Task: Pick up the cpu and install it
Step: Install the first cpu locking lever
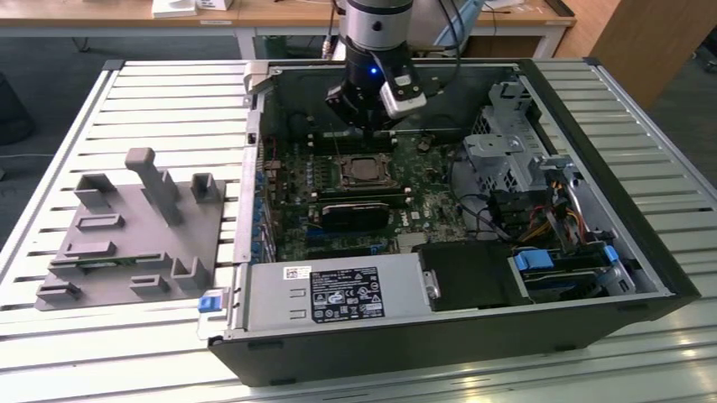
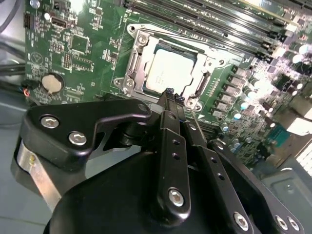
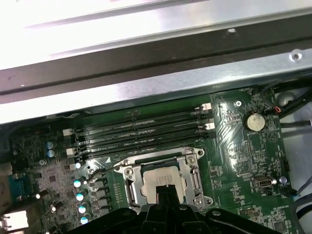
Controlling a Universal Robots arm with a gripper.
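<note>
**Q:** Where does the cpu lie, relative to your gripper?

**A:** The cpu sits flat in the socket frame on the motherboard, inside the computer case. In the exterior view, your gripper hangs above the board, just to the far side of the cpu. In the second wrist view the fingertips reach only to the chip's near edge and appear to be above it.

**Q:** How do the fingers stand?

**A:** Together, with nothing between them; the chip is not held. In the first wrist view the cpu shows just beyond the dark gripper body.

**Q:** Long axis?

**A:** None to speak of: the chip is square, its edges parallel to the memory slots.
</note>
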